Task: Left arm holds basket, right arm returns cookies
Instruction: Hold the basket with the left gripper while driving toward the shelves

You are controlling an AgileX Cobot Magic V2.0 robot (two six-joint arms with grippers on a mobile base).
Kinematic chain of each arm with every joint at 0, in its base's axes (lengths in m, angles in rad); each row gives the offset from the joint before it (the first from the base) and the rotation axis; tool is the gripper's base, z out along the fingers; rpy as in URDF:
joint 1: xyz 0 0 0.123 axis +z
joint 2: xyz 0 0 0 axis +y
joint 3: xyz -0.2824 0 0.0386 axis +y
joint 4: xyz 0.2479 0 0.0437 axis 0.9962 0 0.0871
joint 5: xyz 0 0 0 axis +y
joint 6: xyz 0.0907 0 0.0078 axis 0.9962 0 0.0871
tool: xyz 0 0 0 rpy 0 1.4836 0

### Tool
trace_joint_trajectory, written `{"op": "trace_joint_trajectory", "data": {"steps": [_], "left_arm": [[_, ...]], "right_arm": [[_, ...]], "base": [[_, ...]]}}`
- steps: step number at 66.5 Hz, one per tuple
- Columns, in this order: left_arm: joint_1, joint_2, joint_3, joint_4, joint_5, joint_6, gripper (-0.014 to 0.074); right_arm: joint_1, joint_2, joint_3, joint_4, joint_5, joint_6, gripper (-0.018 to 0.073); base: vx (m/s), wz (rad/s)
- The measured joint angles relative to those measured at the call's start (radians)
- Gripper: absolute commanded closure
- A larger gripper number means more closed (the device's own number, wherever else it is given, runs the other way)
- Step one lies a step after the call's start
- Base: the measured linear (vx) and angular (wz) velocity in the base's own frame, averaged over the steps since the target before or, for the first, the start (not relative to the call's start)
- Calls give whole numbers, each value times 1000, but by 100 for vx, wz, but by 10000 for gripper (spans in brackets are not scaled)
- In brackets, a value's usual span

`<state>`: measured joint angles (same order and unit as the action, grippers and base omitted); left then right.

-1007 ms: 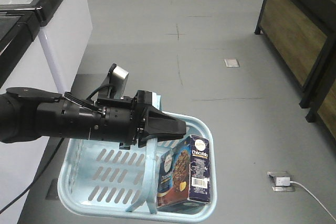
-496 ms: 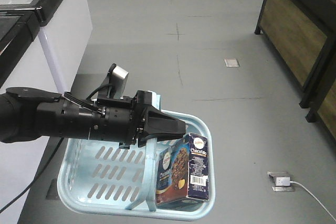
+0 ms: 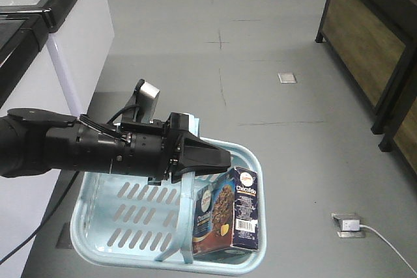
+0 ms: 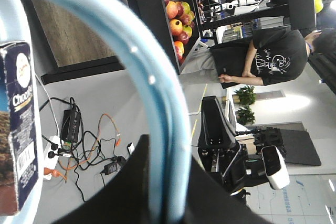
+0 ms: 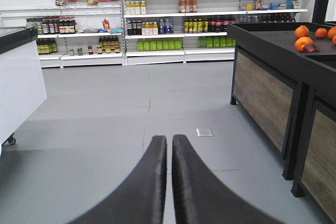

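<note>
Thick black left gripper [image 3: 220,159] pinches flat handle [image 3: 187,216] of light blue slotted plastic basket [image 3: 98,226]. Basket only swayed a bit since a second ago. Dark navy-and-brown cookie carton [image 3: 231,216] stands inside basket, right end, same spot. Black right gripper [image 5: 169,145] closed, empty. Cookie move not started.

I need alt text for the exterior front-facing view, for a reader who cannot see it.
A thick black left arm grips a light blue basket by its handle over a grey floor. A dark Chocofello cookie carton stands upright in the basket's right end. A floor socket with a white cable lies at right.
</note>
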<state>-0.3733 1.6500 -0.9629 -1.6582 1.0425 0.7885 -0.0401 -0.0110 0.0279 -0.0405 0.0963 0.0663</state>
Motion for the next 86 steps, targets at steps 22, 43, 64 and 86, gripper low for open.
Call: {"op": "trace_joint_trajectory", "data": {"steps": [22, 43, 64, 86], "left_arm": [[0, 0, 0, 2, 1, 0, 599], [0, 0, 0, 2, 1, 0, 599], [0, 0, 0, 2, 1, 0, 599], [0, 0, 0, 2, 0, 0, 599]], "right_arm": [[0, 0, 0, 0, 0, 0, 566], [0, 0, 0, 0, 0, 0, 566], [0, 0, 0, 0, 0, 0, 566], [0, 0, 0, 0, 0, 0, 566]], "base": [[9, -4], [22, -4], [23, 6], [29, 7]]}}
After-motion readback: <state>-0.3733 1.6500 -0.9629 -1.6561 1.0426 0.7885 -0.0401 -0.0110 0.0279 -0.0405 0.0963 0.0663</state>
